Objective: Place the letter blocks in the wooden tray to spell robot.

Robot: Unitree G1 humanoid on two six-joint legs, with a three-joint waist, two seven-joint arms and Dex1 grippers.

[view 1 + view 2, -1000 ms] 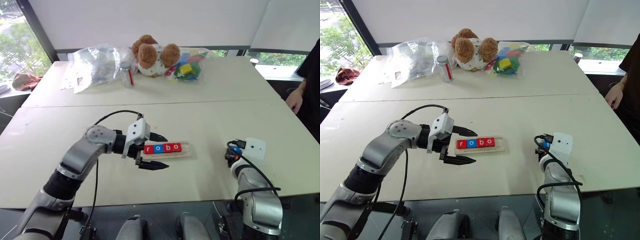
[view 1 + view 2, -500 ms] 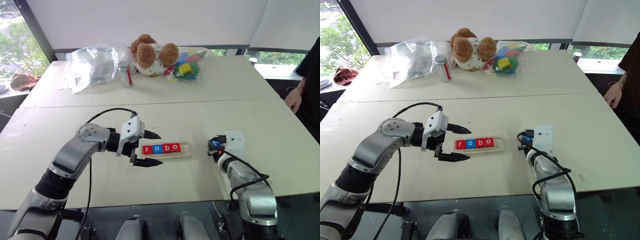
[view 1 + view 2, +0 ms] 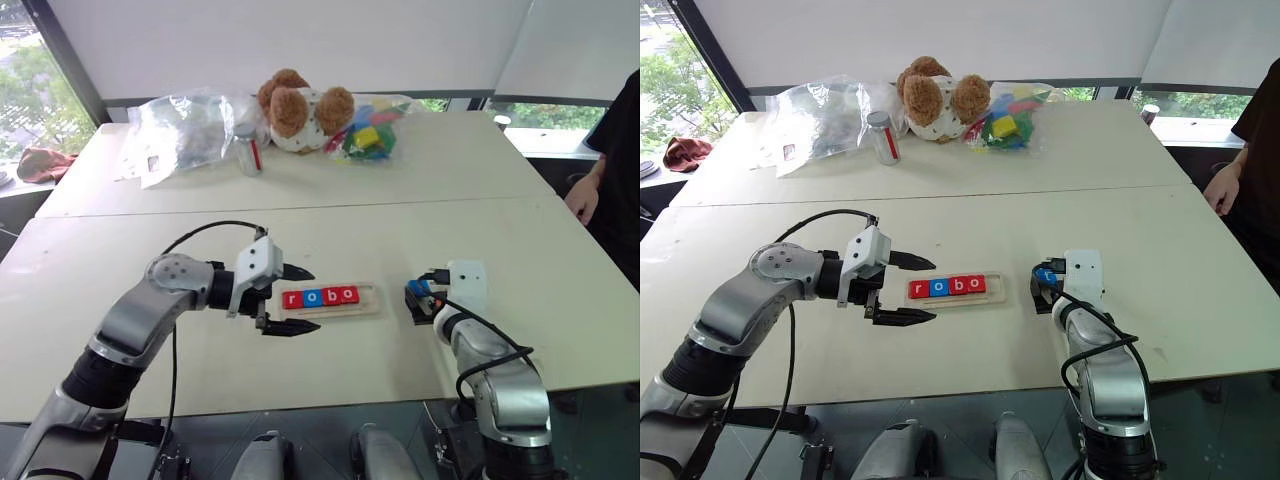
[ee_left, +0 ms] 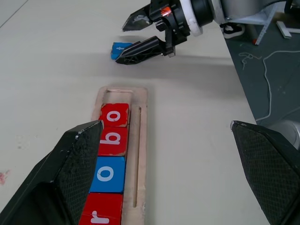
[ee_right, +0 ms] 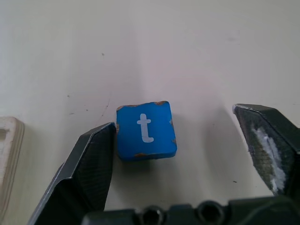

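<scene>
Right wrist view: blue t block (image 5: 146, 131) between open right hand (image 5: 183, 159) fingers.

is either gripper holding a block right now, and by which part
Nothing is held. The right gripper is open around the blue t block, which lies flat on the table; the left gripper is open and empty.

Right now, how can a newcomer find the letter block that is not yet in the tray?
Find the wooden tray on the near table. The blue "t" block lies flat on the table beyond the tray's empty end, between the right gripper fingers. The other blocks sit in the tray.
</scene>
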